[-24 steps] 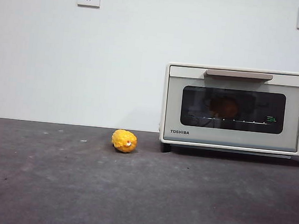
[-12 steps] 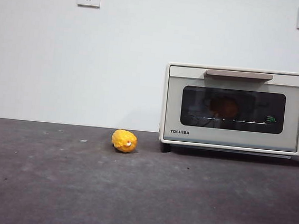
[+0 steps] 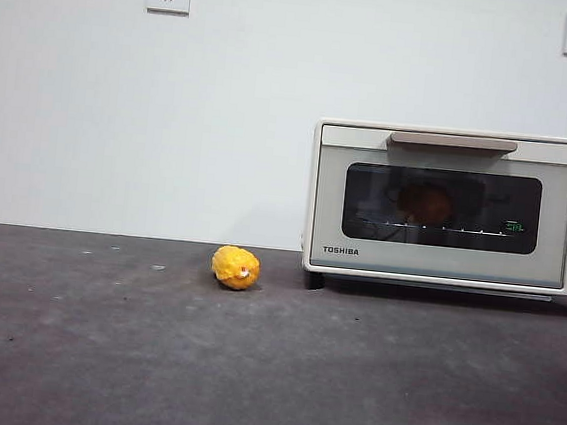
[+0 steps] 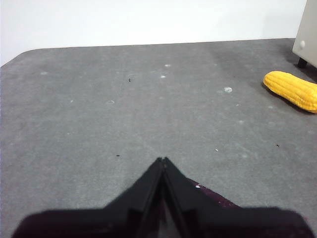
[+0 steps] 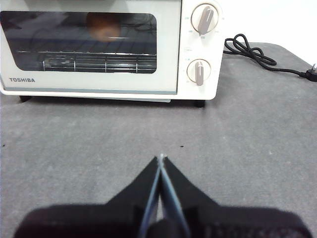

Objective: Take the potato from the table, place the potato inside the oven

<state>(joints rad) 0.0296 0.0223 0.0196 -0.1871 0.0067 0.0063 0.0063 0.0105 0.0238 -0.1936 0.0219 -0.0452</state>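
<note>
The cream-white oven (image 3: 440,260) stands at the right of the table (image 3: 248,370) with its glass door shut. Through the dark glass, an orange-brown potato (image 3: 425,201) rests on the wire rack; the right wrist view shows the potato (image 5: 103,26) too. My right gripper (image 5: 160,156) is shut on nothing, low over the table in front of the oven (image 5: 171,49), a good way back from it. My left gripper (image 4: 162,159) is also shut and empty, over a dark purple thing on the table far to the left. Neither arm shows in the front view.
A bumpy yellow corn cob (image 3: 235,267) lies on the table just left of the oven; the left wrist view shows the corn cob (image 4: 292,90) lengthwise. The oven's black power cable (image 5: 257,57) coils on the table beside its knob side.
</note>
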